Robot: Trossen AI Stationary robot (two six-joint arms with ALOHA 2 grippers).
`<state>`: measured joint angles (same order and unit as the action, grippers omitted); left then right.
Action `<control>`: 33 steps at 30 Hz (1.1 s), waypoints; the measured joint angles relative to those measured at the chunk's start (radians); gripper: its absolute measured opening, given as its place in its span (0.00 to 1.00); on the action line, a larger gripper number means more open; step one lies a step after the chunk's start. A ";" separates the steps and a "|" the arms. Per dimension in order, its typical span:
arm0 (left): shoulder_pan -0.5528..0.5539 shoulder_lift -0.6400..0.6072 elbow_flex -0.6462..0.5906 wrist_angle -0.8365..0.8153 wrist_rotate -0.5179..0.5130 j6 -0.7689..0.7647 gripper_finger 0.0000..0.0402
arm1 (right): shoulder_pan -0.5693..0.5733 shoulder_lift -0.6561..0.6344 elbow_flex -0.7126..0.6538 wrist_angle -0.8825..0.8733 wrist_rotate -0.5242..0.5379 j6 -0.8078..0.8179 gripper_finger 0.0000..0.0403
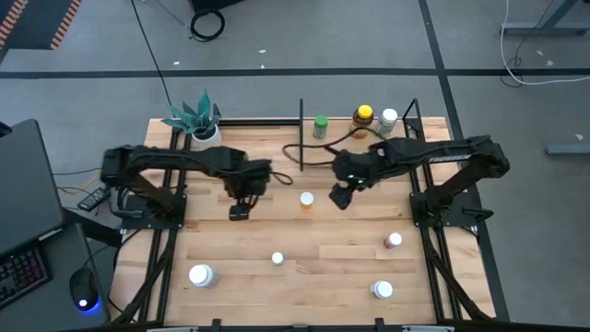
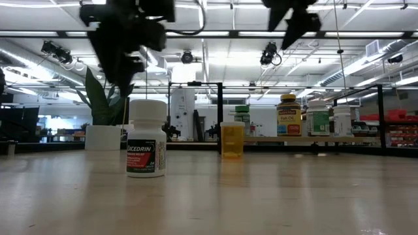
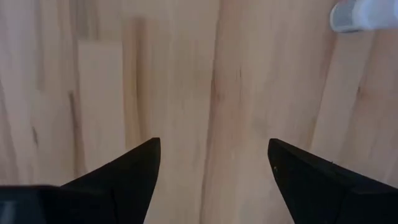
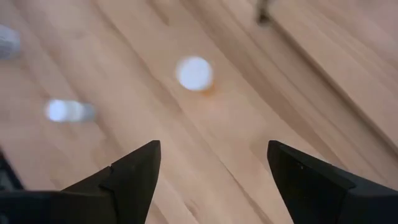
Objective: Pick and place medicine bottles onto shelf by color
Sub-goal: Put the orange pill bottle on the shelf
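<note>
**Orange-tinted bottle next, from straight above**

Orange shows under the white cap of the medicine bottle [image 1: 307, 199] at the middle of the high view, standing alone on the table [image 1: 332, 263]. The right gripper [image 1: 342, 196] hovers just to its right, fingers spread and empty. My judgement: centre over the cap before descending and close only once the fingers straddle the body, since a slanted approach could tip it. The left gripper [image 1: 239, 212], left of centre, is also spread and empty over bare wood. The shelf [image 1: 346, 148], upper centre, already carries four bottles.
</note>
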<state>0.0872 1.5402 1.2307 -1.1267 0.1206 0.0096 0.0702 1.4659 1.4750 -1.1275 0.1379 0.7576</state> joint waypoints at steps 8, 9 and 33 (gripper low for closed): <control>-0.003 -0.173 -0.229 -0.002 0.001 -0.126 0.75 | -0.049 0.159 0.000 0.156 -0.082 -0.095 0.71; -0.003 -0.189 -0.249 -0.005 0.002 -0.136 0.75 | -0.058 0.176 0.003 0.168 -0.104 -0.105 0.71; -0.002 -0.241 -0.304 0.146 0.001 -0.210 0.75 | -0.141 0.468 0.214 0.043 -0.172 -0.290 0.94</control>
<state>0.0849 1.2995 0.9264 -0.9802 0.1211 -0.2005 -0.0704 1.9344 1.6885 -1.0841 -0.0338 0.4671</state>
